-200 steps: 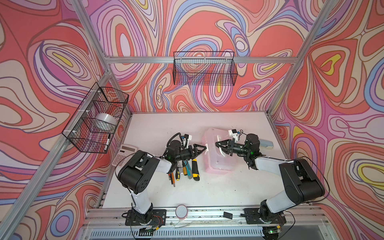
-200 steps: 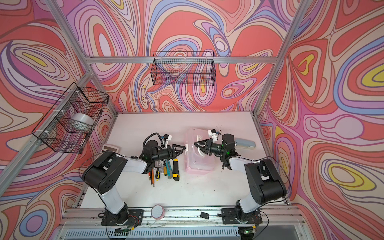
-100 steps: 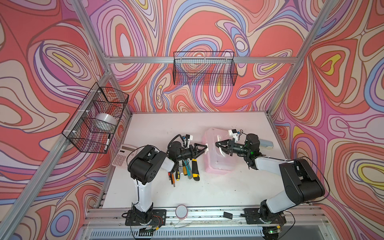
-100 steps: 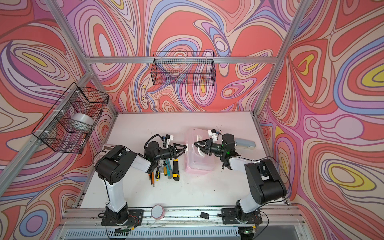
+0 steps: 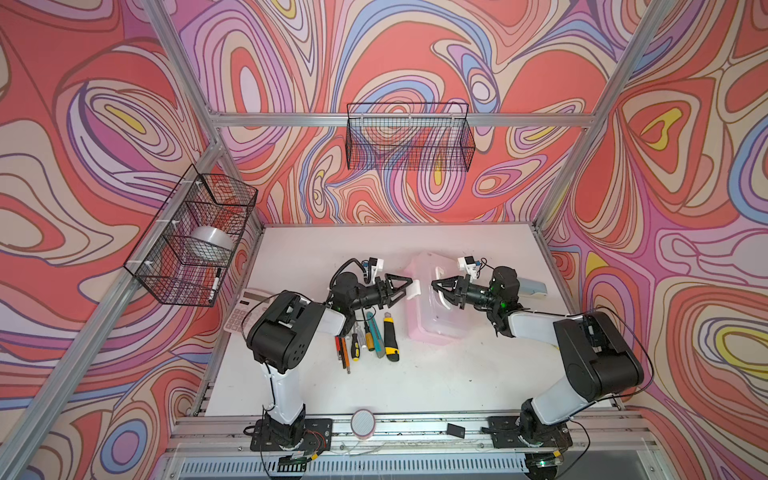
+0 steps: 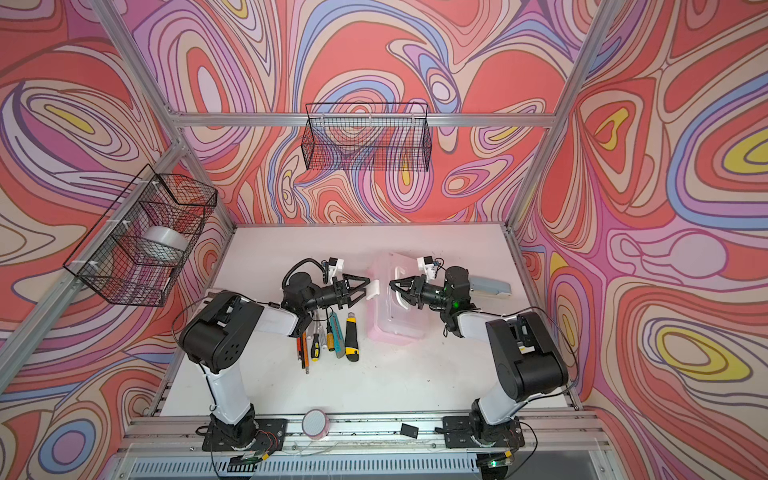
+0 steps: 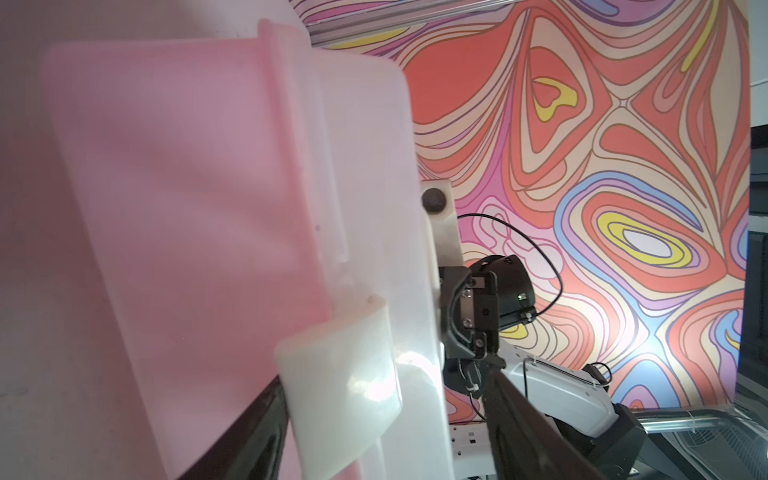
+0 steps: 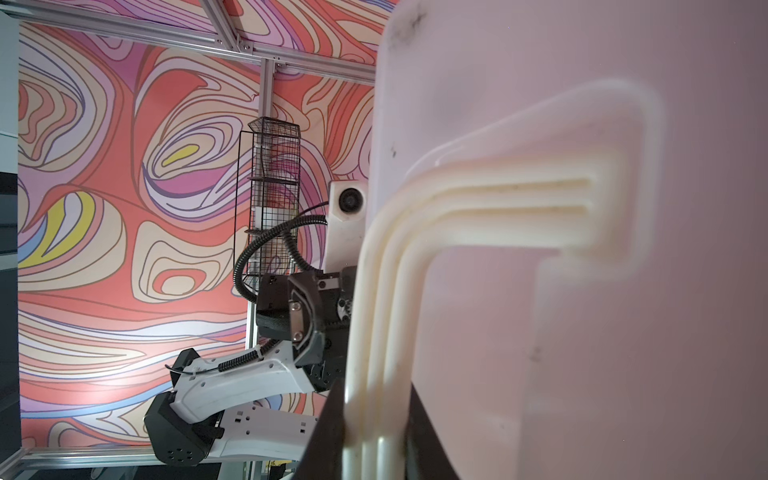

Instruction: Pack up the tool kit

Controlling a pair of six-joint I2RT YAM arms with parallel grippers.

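The tool kit box [image 5: 432, 322] [image 6: 395, 328], pink with a clear lid, lies mid-table in both top views. Left of it lie the tools: a yellow-black utility knife [image 5: 390, 338], a teal knife [image 5: 376, 338] and several screwdrivers [image 5: 354, 345]. My left gripper [image 5: 409, 289] [image 7: 386, 380] stands open around the box's white latch [image 7: 345, 374] [image 6: 374, 289]. One finger lies against the latch and the other stands apart beyond the lid. My right gripper [image 5: 436, 287] [image 8: 376, 399] is shut on the lid's white handle [image 8: 478, 199].
A calculator [image 5: 245, 309] lies at the table's left edge and a grey-blue stapler [image 5: 532, 286] behind my right wrist. A tape roll [image 5: 363, 422] sits on the front rail. Wire baskets hang on the left wall [image 5: 191, 237] and the back wall [image 5: 409, 141].
My left arm's elbow has risen and swung in toward the table, while its gripper has stayed at the latch. The right arm and the box have moved a little.
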